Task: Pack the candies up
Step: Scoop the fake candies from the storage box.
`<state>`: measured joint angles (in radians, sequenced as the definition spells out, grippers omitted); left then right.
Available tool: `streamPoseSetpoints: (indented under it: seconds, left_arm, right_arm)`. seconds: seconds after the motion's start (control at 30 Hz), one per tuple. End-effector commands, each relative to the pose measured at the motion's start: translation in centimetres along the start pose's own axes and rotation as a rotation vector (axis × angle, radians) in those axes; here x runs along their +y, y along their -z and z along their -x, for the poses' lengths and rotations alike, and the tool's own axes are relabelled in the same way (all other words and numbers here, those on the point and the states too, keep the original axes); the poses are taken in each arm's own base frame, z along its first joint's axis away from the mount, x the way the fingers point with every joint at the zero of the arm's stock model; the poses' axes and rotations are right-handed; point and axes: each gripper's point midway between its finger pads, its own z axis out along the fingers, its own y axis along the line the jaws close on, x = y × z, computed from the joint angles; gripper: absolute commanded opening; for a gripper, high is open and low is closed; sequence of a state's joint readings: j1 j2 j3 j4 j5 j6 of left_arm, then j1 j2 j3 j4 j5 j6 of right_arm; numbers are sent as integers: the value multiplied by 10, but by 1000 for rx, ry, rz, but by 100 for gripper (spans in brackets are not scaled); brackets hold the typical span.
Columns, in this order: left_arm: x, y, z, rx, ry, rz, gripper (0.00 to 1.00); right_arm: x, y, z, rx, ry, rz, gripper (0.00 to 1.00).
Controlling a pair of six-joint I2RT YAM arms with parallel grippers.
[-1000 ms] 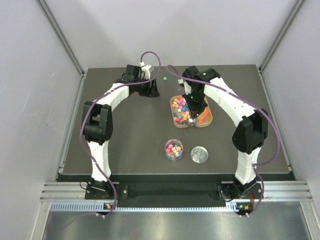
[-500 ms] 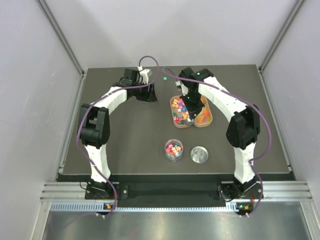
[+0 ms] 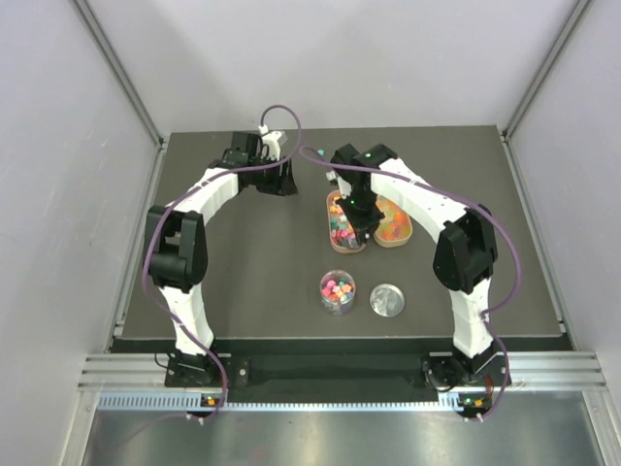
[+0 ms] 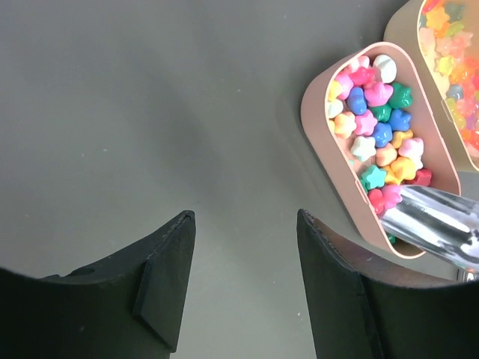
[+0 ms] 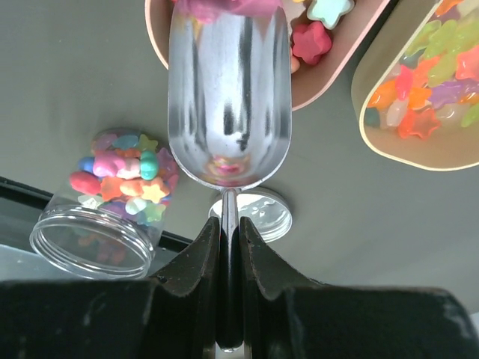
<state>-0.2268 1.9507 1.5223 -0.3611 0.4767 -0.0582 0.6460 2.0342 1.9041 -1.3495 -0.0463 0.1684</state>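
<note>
Right pincer (image 5: 228,243): nearly closed, clamping the scoop (image 5: 228,97) handle. Scoop mouth lies over the near rim of the tray (image 4: 313,123), touching the candies (image 4: 378,127); bowl looks almost empty. Step in hand: loading. Next: drive deeper, lift level, carry to the jar (image 3: 338,291) at 6 o'clock of the tray. Left pincer (image 4: 243,254): open, empty, at the tray's 10 o'clock.

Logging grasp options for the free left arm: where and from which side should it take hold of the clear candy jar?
I'd grip the clear jar across its round side wall, below the open rim, coming in level from its left. It stands upright, partly filled and uncapped, so a top grasp would block the mouth; its metal lid lies close on the right.
</note>
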Motion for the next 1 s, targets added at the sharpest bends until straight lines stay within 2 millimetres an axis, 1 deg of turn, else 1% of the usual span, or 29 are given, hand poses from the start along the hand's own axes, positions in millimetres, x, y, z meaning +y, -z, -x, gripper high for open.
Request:
streamPoseSetpoints:
  seconds: [0.0, 0.1, 0.17, 0.2, 0.23, 0.37, 0.43, 0.5, 0.57, 0.67, 0.7, 0.73, 0.8, 0.83, 0.93, 0.97]
  left_arm:
    - [-7, 23, 22, -58, -48, 8, 62]
    - [-8, 25, 23, -56, -50, 9, 62]
    - [-9, 24, 24, -55, -51, 1, 62]
    - [-9, 23, 24, -54, -48, -1, 62]
    - [-7, 20, 21, -46, -41, -2, 62]
    - [-7, 14, 15, -31, -18, -13, 62]
    - [-6, 12, 14, -31, -13, -15, 62]
    - [-5, 10, 11, -24, -10, -11, 62]
    - [-4, 8, 9, -18, -5, -13, 62]
    - [-4, 6, 8, -14, 1, -17, 62]
    - [-4, 5, 8, -15, 1, -17, 62]
    - [-5, 5, 9, -16, 0, -18, 62]
    - [-6, 4, 9, -15, -4, -20, 62]
    - [-5, 4, 7, -11, -1, -19, 62]
    - [-7, 0, 4, -1, 10, -33, 62]
    - [-11, -2, 2, 4, 16, -56, 62]
  right_arm:
    - [5, -7, -30, 155, -41, 29, 0]
    - [9, -11, -27, 160, -51, 43, 0]
    - [10, -11, -19, 145, -51, 47, 0]
    - [10, -15, -17, 148, -61, 46, 0]
    - [12, -15, -11, 135, -60, 51, 0]
    - [15, -20, -6, 142, -75, 68, 0]
    - [14, -23, -3, 142, -84, 69, 0]
    - [11, -26, 0, 142, -97, 67, 0]
    - [7, -27, 10, 117, -105, 62, 0]
    - [-1, -34, 21, 101, -121, 43, 0]
    - [-3, -39, 24, 105, -127, 37, 0]
    - [-5, -38, 31, 84, -127, 33, 0]
    - [-10, -44, 37, 79, -137, 21, 0]
    - [-12, -44, 43, 63, -138, 17, 0]
    - [-19, -47, 44, 62, -146, -2, 0]
    - [-22, -47, 43, 65, -149, -12, 0]
